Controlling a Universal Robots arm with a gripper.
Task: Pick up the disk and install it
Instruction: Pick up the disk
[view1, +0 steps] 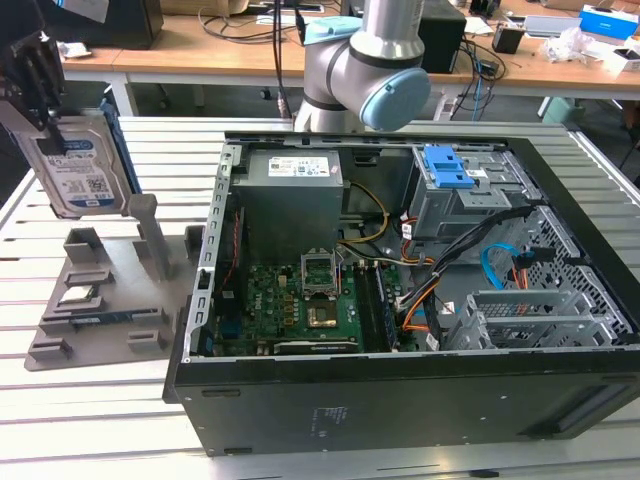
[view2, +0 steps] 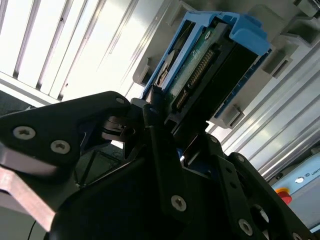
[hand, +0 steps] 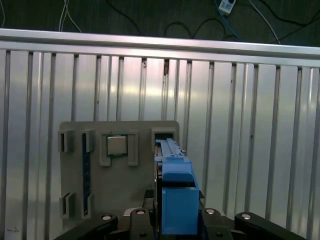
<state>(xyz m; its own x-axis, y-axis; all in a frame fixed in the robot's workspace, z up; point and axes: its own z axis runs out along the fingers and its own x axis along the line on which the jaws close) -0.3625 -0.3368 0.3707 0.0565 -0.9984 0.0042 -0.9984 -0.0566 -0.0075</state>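
Jaws pinch the disk (view1: 75, 165) by its upper edge, holding it upright over the grey holder (view1: 100, 290) on the desk (view1: 100, 420), at the exterior view's left, beside the open computer case (view1: 400, 400).

Some legible print on disk (view1: 78, 170).

One disk (view1: 75, 170), one chip (hand: 116, 145), one holder (hand: 127, 190) — one computer case (view1: 400, 405).
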